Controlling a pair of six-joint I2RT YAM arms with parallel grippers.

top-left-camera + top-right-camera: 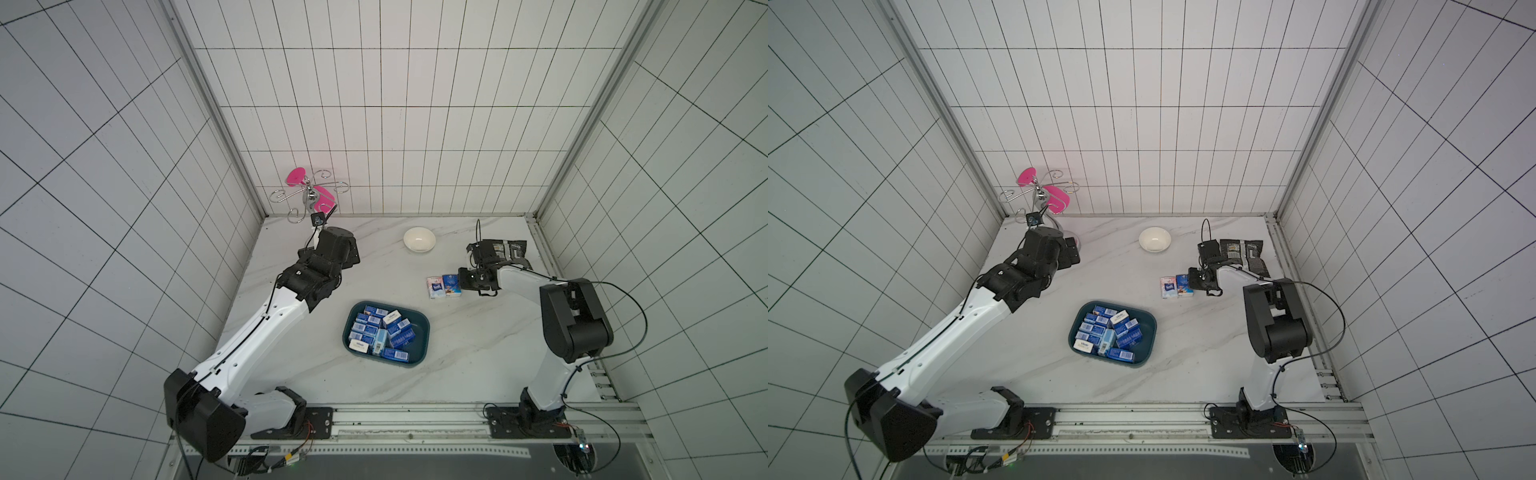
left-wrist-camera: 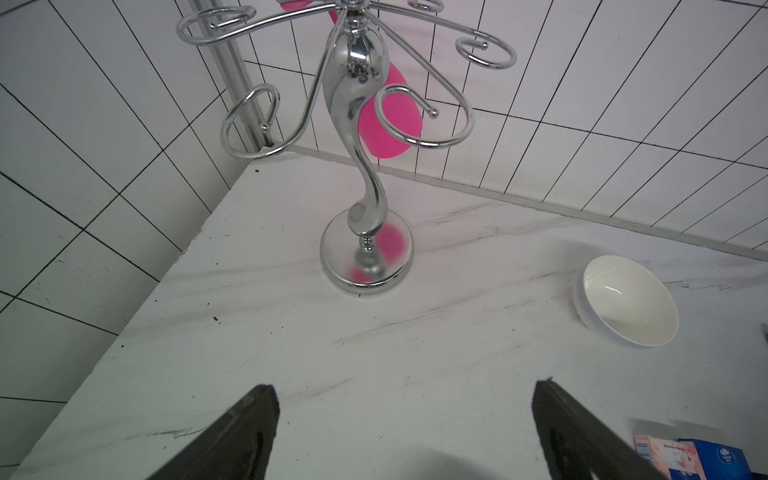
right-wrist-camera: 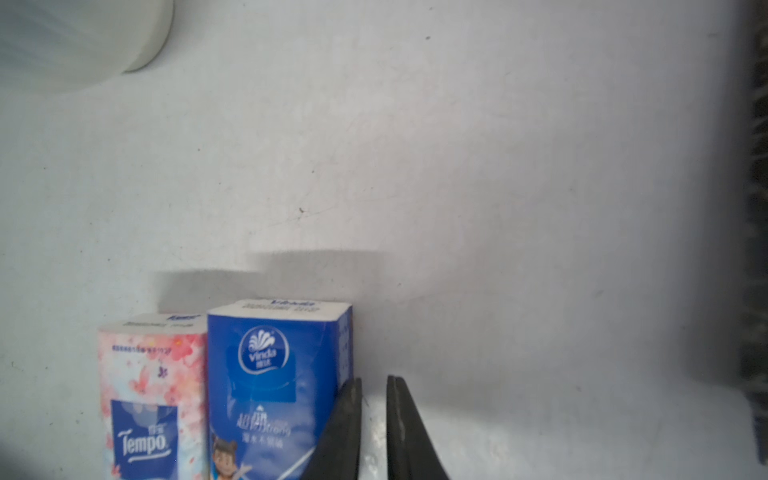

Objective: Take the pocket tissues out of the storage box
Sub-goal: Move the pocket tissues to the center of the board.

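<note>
The pocket tissues (image 1: 380, 332) lie mostly in the storage box (image 1: 419, 338). This is a dark teal tray near the middle of the worktop (image 1: 291, 365). The packs there are blue and light blue, with white barcode labels, and they are packed closely in a loose jumble.

Two packs are outside the box, on the worktop, further back and to the right of it. One is a pink floral Tempo pack (image 3: 151, 399) and the other a blue Vinda pack (image 3: 270, 382). They are side by side and touch each other.

The right gripper (image 3: 374, 378) is low on the worktop, just beside the Vinda pack. Its jaws are nearly together, with only a thin slit between them, and nothing is in this slit. One finger is against the side of the blue pack or just in front of it; I cannot tell which.

The left gripper (image 2: 407, 386) is at the back left of the worktop, facing a chrome stand (image 2: 357, 124) with curled arms. Its jaws are spread wide and hold nothing.

A white bowl (image 1: 419, 240) sits at the back of the worktop, and a black foil packet (image 1: 509, 249) lies to the right of it, partly under the right arm.
</note>
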